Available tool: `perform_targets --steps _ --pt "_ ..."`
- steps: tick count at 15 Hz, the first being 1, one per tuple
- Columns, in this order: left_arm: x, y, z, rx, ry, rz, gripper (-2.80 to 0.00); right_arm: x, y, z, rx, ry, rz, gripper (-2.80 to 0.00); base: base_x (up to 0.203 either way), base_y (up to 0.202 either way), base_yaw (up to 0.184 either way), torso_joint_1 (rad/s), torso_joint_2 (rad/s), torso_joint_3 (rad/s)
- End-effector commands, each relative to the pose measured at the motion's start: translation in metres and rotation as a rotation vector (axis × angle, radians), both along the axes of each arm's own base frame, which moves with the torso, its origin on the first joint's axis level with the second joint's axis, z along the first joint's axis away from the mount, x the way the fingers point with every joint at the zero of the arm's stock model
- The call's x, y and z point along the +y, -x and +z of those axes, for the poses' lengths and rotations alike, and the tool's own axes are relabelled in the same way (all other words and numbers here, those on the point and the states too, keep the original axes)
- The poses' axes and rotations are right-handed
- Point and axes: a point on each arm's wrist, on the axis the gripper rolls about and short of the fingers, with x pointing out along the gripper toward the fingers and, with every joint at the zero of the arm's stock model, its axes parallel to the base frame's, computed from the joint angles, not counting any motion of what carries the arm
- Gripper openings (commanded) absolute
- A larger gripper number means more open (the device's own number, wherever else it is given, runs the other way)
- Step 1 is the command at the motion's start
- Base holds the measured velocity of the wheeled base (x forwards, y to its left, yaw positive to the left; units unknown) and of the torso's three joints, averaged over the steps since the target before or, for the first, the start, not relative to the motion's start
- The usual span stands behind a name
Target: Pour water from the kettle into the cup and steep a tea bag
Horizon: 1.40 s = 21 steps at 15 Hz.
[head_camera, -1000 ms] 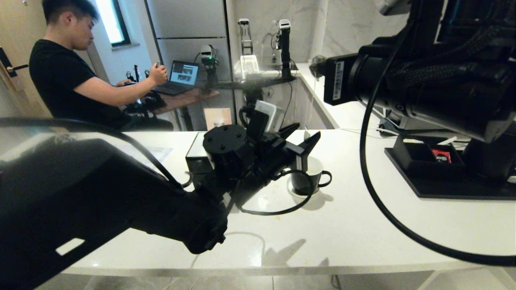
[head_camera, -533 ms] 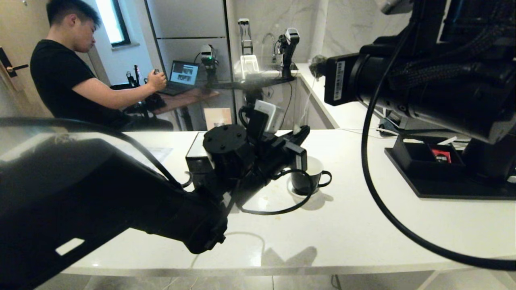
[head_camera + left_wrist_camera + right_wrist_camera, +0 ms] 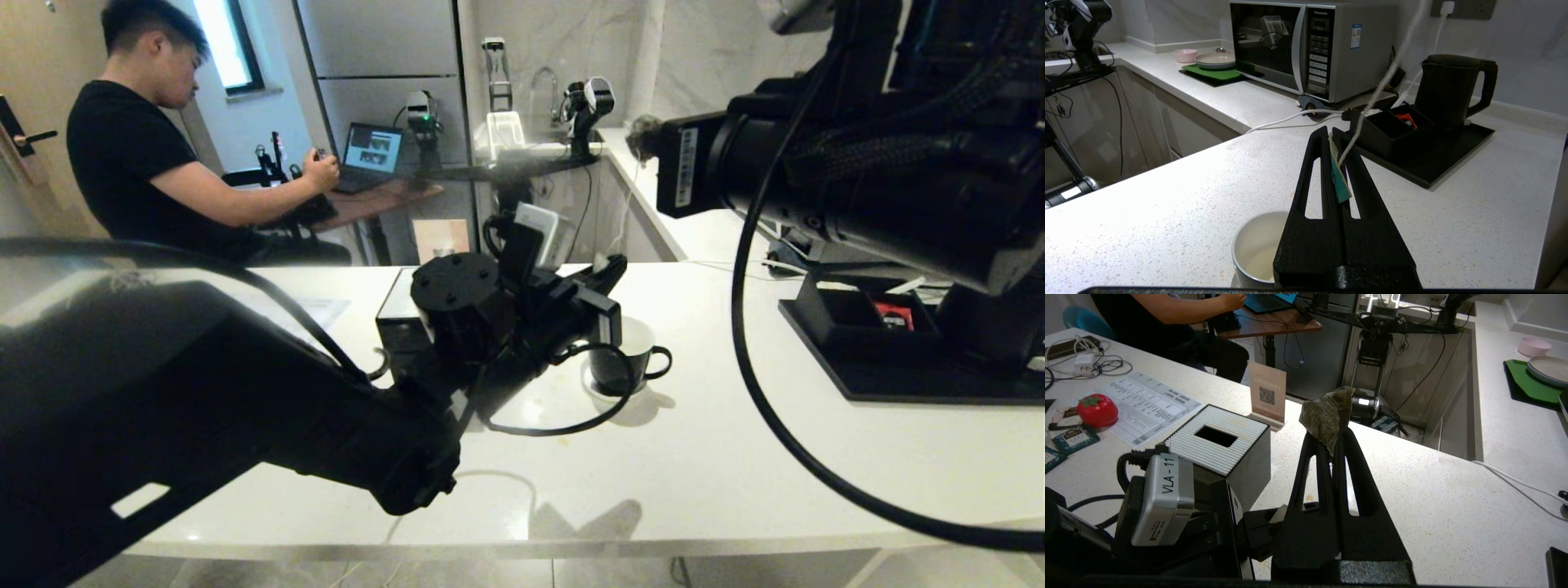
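While head view shows it, right gripper (image 3: pixel 1338 416) pinches tea bag (image 3: pixel 1327 416).

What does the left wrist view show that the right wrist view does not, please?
Only the left wrist view shows the kettle, the cup and the left gripper shut on the tea bag's tag. Only the right wrist view shows the right gripper pinching the tea bag. Both show the white counter.

Both grippers' fingers (image 3: pixel 1331 171) pinched — raised.
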Motion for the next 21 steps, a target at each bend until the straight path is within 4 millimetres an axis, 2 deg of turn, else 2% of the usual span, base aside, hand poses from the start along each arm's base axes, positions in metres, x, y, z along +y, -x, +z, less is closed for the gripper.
perform_targets --steps 1,8,17,21 --pt "0.000 0.000 0.002 -0.007 0.009 -0.001 -2.80 0.000 0.000 -0.005 0.011 0.012 -0.003 -2.80 0.000 0.000 0.000 0.000 0.00 0.000" --pt "0.003 0.003 0.008 -0.013 0.023 0.021 -2.80 0.000 -0.007 -0.021 0.016 0.005 -0.017 -2.80 0.000 0.000 0.000 0.000 0.00 0.000" --pt "0.008 0.014 0.008 0.001 0.006 0.010 -2.80 -0.020 -0.051 -0.033 0.019 0.001 -0.146 -2.80 0.000 0.000 0.000 0.000 0.00 0.000" --pt "0.008 0.018 0.009 0.002 0.006 0.004 -2.80 -0.017 -0.058 -0.044 0.041 0.020 -0.152 -2.80 0.000 0.000 0.000 0.000 0.00 0.000"
